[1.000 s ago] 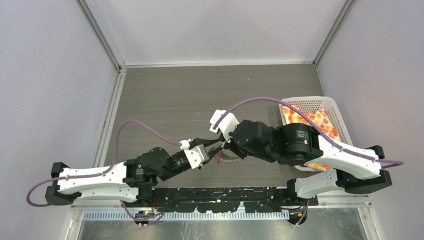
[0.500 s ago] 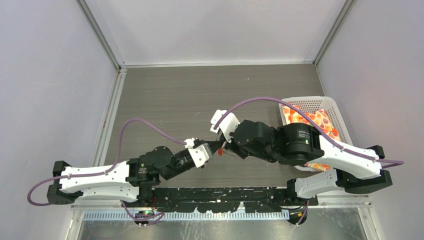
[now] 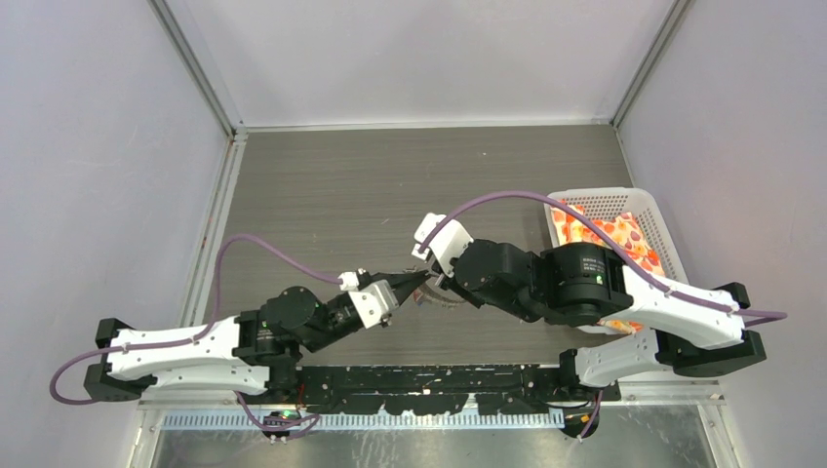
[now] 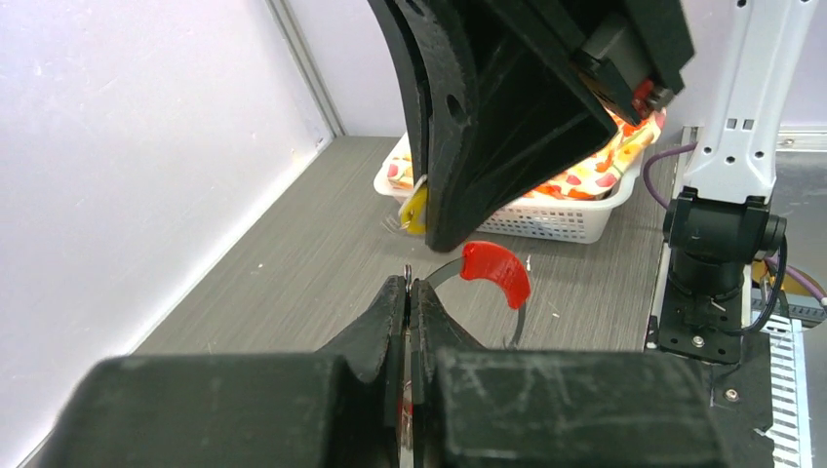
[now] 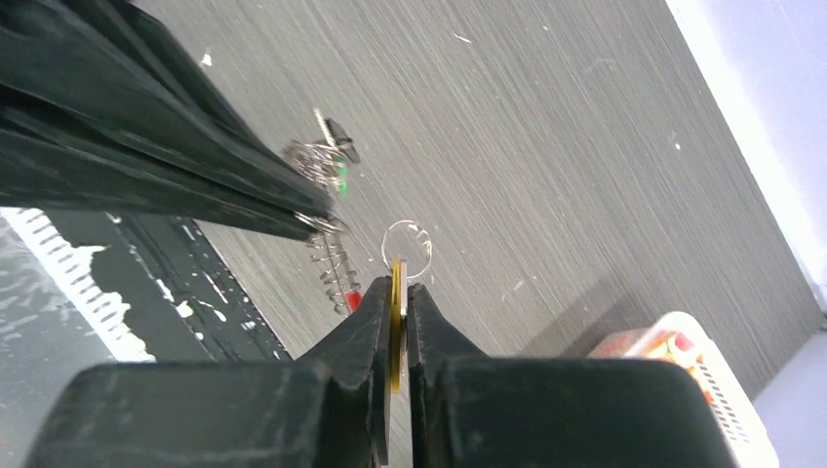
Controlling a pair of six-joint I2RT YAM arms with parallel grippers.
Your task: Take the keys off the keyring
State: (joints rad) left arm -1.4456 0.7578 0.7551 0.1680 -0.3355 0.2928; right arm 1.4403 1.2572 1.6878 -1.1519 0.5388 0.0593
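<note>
In the top view both grippers meet at the table's near middle. My left gripper (image 3: 416,282) is shut on the keyring, a thin grey wire loop with a red section (image 4: 495,273); its wire shows between my fingertips (image 4: 408,285). In the right wrist view the keyring's coil (image 5: 332,258) hangs stretched below the left fingertips (image 5: 310,218), with a green key tag (image 5: 342,178) beside them. My right gripper (image 5: 399,284) is shut on a yellow key tag (image 5: 396,297) that carries a small wire ring (image 5: 407,239). The yellow tag also shows in the left wrist view (image 4: 416,209). Blue and red keys are not visible.
A white basket (image 3: 659,213) holding a red-and-yellow patterned cloth (image 3: 624,236) stands at the right, partly under my right arm. Walls close in the table on the left, back and right. A black rail (image 3: 429,378) runs along the near edge.
My left arm has barely moved, but its gripper has closed on the keyring. The coil still sags below the grippers. My right arm has barely moved.
</note>
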